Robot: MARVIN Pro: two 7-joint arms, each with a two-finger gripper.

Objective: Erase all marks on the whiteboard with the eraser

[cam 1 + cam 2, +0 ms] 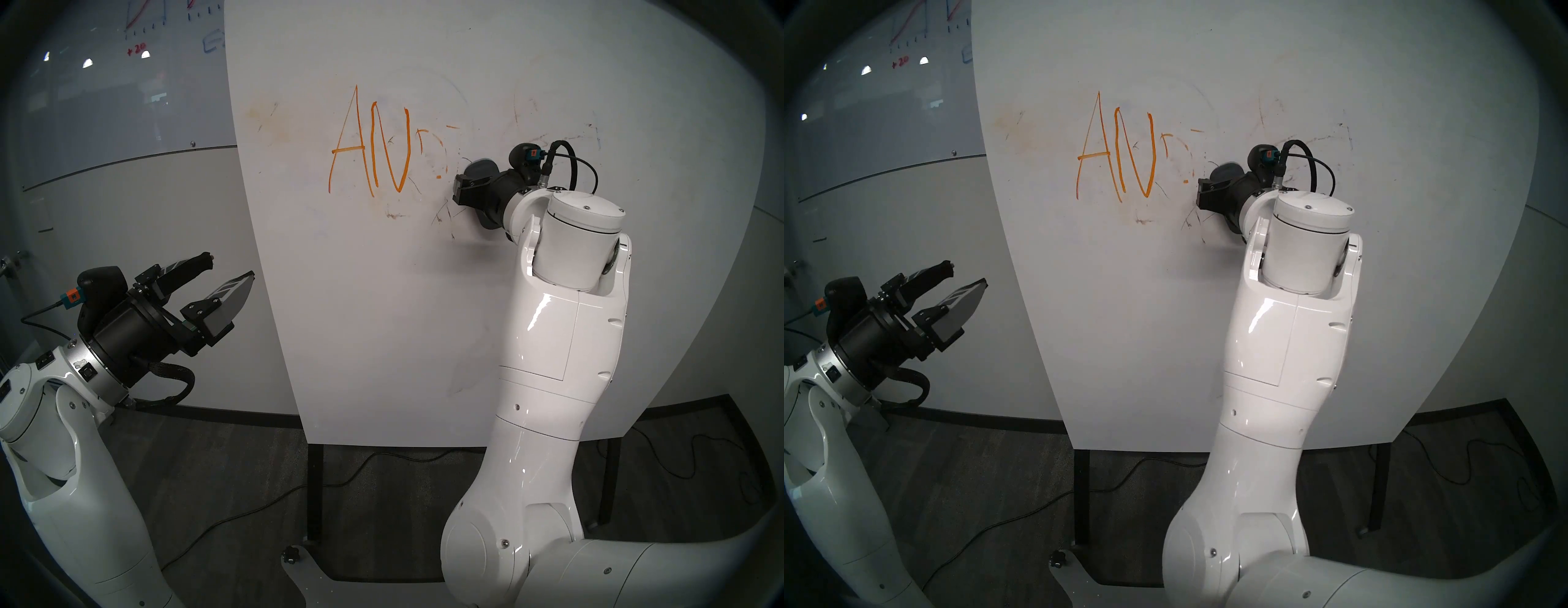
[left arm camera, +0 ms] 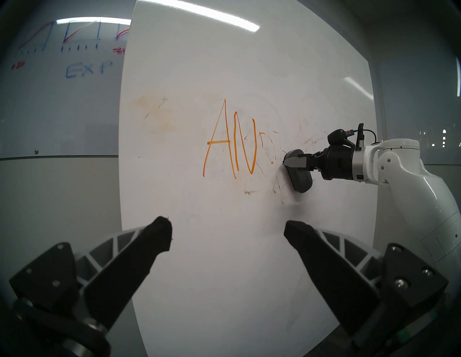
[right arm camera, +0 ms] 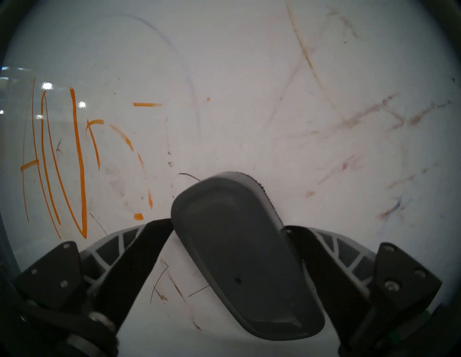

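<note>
The whiteboard [image 1: 382, 318] stands upright in front of me. Orange marks [image 1: 348, 149] on it show a whole A and N, then broken fragments of a D and a short dash. My right gripper [image 1: 460, 191] is shut on the dark grey eraser [image 1: 481, 166]. It presses the eraser flat against the board just right of the D fragments. The right wrist view shows the eraser [image 3: 239, 249] between both fingers, with the marks [image 3: 79, 162] to its left. My left gripper [image 1: 229, 267] is open and empty, off the board's left edge.
A glass wall board [image 1: 127, 63] with red and blue graph scribbles hangs at the back left. Faint brown smudges [image 3: 369, 112] lie right of the eraser. The whiteboard's black legs [image 1: 315, 492] and cables [image 1: 382, 460] are on the dark floor below.
</note>
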